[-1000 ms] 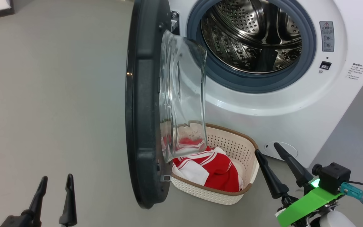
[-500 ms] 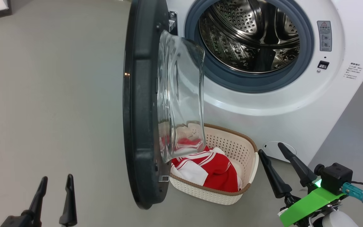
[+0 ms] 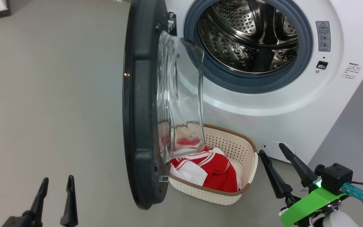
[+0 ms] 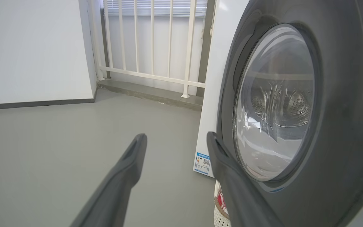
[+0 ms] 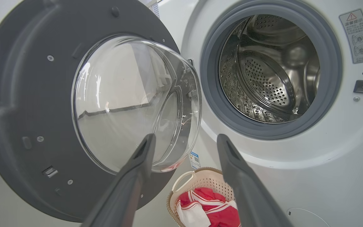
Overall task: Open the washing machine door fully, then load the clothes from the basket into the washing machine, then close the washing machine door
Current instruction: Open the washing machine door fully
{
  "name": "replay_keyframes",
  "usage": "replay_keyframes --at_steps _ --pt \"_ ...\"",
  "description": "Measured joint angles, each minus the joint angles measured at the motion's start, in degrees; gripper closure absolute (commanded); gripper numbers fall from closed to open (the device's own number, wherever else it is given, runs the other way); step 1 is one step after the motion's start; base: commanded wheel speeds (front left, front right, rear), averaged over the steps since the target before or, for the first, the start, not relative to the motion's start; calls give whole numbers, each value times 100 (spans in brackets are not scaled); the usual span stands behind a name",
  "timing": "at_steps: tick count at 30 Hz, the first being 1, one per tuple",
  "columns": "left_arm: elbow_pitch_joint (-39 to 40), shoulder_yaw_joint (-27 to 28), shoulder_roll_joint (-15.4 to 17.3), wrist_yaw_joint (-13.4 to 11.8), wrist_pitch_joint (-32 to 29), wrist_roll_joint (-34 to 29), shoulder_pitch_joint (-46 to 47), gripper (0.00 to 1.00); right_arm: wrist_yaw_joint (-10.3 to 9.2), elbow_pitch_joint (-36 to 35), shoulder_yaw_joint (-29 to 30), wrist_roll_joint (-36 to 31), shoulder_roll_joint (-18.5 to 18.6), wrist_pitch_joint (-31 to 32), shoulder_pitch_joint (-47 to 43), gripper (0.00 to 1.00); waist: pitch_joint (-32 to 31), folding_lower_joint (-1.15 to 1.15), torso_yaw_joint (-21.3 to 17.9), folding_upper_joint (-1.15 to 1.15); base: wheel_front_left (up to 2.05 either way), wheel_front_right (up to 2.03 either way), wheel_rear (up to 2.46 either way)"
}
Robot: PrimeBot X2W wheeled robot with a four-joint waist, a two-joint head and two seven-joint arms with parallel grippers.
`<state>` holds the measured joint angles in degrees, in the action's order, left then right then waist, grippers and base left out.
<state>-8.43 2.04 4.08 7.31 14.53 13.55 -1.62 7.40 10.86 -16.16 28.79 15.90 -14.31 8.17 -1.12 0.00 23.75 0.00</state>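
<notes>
The white washing machine [image 3: 295, 104] stands with its steel drum [image 3: 247, 34] exposed. Its round dark door [image 3: 140, 104] is swung out edge-on toward me, the glass bowl [image 3: 180, 97] bulging to the right; its inner face [image 5: 17, 104] fills the left of the right wrist view. Below the door sits the cream basket [image 3: 232, 143] holding the red and white clothes [image 3: 213, 168], also [image 5: 206, 209]. My right gripper [image 3: 276, 149] is open and empty just right of the basket. Low on the left, my left gripper [image 3: 57, 180] is open, beside the door's outer face [image 4: 342, 110].
Bare grey floor [image 3: 49, 104] spreads to the left of the door. A white wall [image 4: 33, 50] and a railing [image 4: 156, 41] stand beyond the machine. A blue label [image 4: 203, 163] is on the machine's lower front, a round cap [image 3: 271, 147] by my right fingertips.
The head camera has shifted slightly, so the whole scene sits a little lower and leftward. My right gripper has edged a bit to the right and down. The door and basket stay put.
</notes>
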Motion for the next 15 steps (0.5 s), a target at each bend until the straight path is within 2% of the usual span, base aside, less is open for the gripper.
replay_keyframes --at_steps 15 --pt "-32 -3 -8 0 0 0 1 0 0 22 3 0 -2 0 0 0 -15 0 -39 0 0 0 0"
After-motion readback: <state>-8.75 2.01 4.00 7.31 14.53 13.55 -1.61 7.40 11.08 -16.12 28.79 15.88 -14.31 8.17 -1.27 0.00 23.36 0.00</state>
